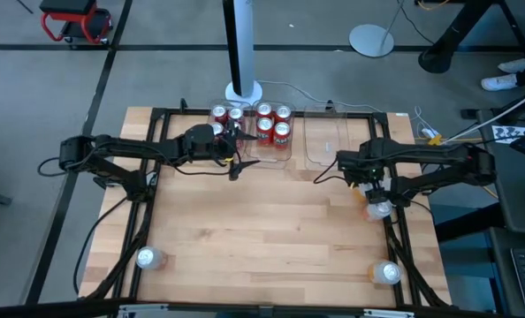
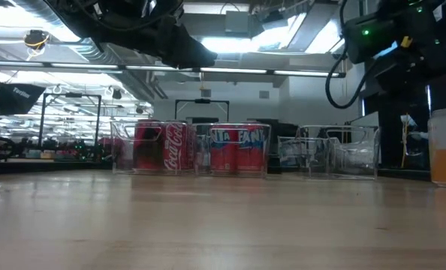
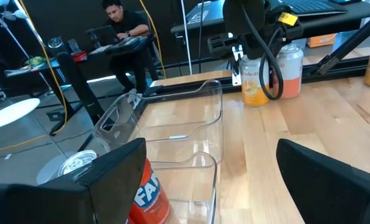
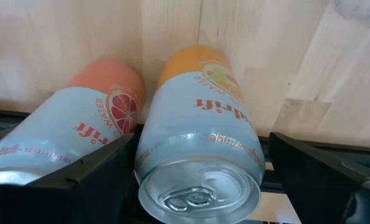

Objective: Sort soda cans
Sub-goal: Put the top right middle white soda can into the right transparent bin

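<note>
The desk (image 1: 271,230) is pale jointed wood planks with a smooth, faintly satin finish. The soda cans (image 4: 200,158) are glossy printed metal with bare brushed silver tops. The bins (image 3: 185,134) are clear, shiny plastic. Both arms and their pincer fingers (image 3: 334,186) look matt black.

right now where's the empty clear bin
In the high view the empty clear bin sits at the table's far edge, right of centre, beside the bin of red cans and ahead of the right end effector.
</note>
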